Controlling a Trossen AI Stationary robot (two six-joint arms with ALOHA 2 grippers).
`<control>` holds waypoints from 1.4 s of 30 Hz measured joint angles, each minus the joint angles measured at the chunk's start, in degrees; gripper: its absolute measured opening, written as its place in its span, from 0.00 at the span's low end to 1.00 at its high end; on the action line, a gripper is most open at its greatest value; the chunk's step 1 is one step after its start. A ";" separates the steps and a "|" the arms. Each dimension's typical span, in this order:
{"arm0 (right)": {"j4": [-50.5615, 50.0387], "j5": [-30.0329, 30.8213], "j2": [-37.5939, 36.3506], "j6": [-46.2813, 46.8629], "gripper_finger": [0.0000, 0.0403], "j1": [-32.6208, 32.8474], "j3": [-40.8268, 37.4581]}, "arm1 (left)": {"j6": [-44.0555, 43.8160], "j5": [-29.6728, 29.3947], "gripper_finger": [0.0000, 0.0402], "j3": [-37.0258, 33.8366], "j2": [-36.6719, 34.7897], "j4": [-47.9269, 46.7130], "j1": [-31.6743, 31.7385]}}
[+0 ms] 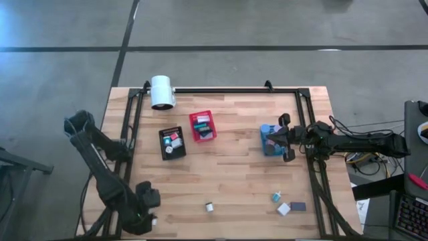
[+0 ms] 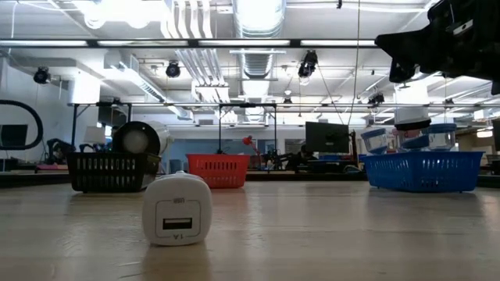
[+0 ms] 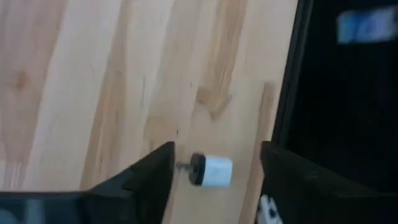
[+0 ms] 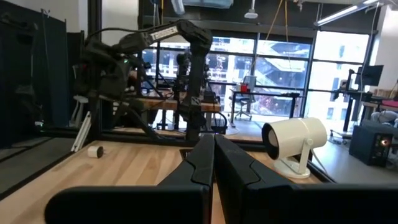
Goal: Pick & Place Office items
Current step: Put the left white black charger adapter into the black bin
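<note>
My left gripper is open at the table's near left corner, pointing steeply down. A small white cylinder with a dark end lies on the wood between its two fingers, and neither finger touches it. My right gripper is shut and holds nothing; it hangs over the blue bin at the right. A white plug-shaped block stands near the front edge, and it is also close up in the low view. A teal piece, a white piece and a black piece lie at the near right.
A black bin and a red bin, each with small items inside, stand mid-table. A big white cylinder sits at the far left. A black frame rail runs along the table edge right beside my left gripper.
</note>
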 joint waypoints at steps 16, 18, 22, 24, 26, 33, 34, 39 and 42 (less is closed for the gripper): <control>0.00 -0.05 0.09 -0.21 0.02 0.00 0.97 | 2.18 10.41 0.82 5.29 13.93 -1.16 -0.20; -0.02 -0.05 0.09 -0.06 0.02 -0.02 0.98 | 2.18 11.72 0.82 5.27 14.78 -1.12 -0.21; -0.05 -0.03 0.09 -0.08 0.02 -0.02 0.98 | 2.16 12.36 0.81 5.27 15.79 -1.12 -0.21; -0.07 -0.02 0.09 -0.10 0.02 -0.02 0.98 | 2.37 12.35 0.81 5.27 16.08 -1.12 -0.21; -0.08 -0.01 0.09 -0.16 0.02 -0.02 0.98 | 2.97 12.35 0.81 5.27 16.41 -1.14 -0.21; -0.13 1.35 0.09 -0.32 0.02 -0.02 0.98 | 5.77 14.11 0.81 5.25 18.02 -1.14 -0.20; -0.16 1.46 0.09 -0.31 0.02 -0.02 0.98 | 6.10 14.11 0.81 5.22 18.22 -1.15 -0.19; -0.22 1.55 0.09 0.16 0.02 -0.02 0.98 | 7.77 13.95 0.81 5.15 18.73 -1.36 -0.12; -0.43 1.53 0.07 0.23 0.02 -0.02 0.98 | 7.96 13.23 0.80 5.00 18.73 -1.49 -0.10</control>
